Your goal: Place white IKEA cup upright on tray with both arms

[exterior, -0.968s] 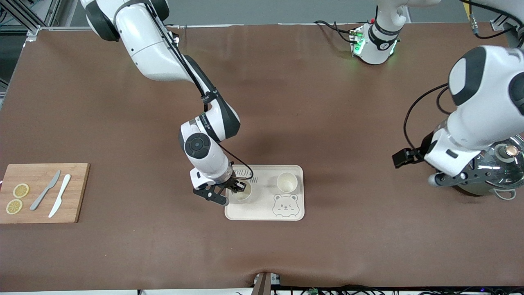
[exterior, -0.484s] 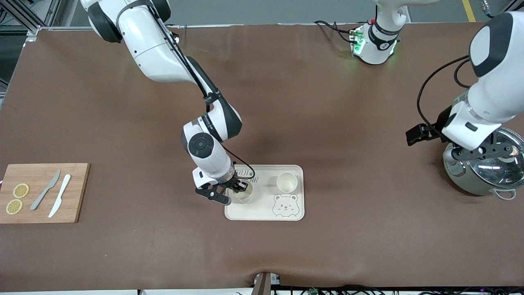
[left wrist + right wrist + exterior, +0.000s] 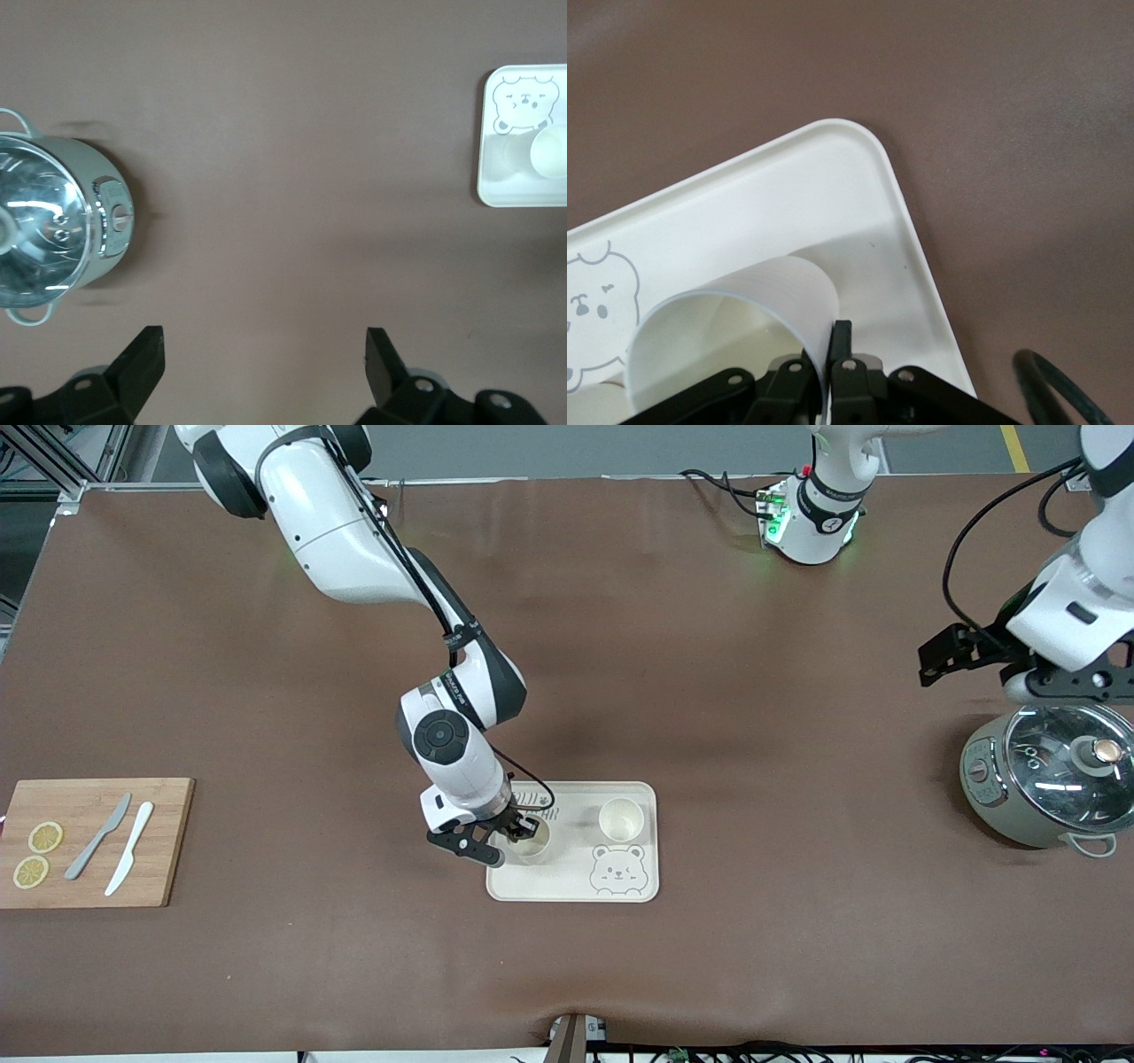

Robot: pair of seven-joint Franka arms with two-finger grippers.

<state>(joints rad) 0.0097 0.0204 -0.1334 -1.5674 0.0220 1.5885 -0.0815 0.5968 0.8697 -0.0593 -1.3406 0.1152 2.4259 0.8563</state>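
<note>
Placing step, near its end by the look of it. Right gripper (image 3: 523,833) low over the cream tray (image 3: 576,893), lower centre of the front view. Fingers narrow, pinching the wall of the white cup (image 3: 530,841): one inside the rim, one outside, plain in the right wrist view (image 3: 830,341). White cup (image 3: 744,310) upright, mouth up, on the tray (image 3: 833,177) at the end toward the right arm, beside the bear-face drawing; whether its base sits fully on the tray cannot be told.

Next move, as a judgement: spread the fingers, then lift straight up so the inner finger does not tip the cup.

Left gripper (image 3: 1076,684) rising at the edge of the front view, high over the table and off to the side of a lidded pot (image 3: 1050,779). Fingers wide apart and holding nothing in the left wrist view (image 3: 263,354).

White cup apparently empty. Second cup (image 3: 620,819) upright on the same tray, also apparently empty. Pot shut under a glass lid, contents not discernible.
</note>
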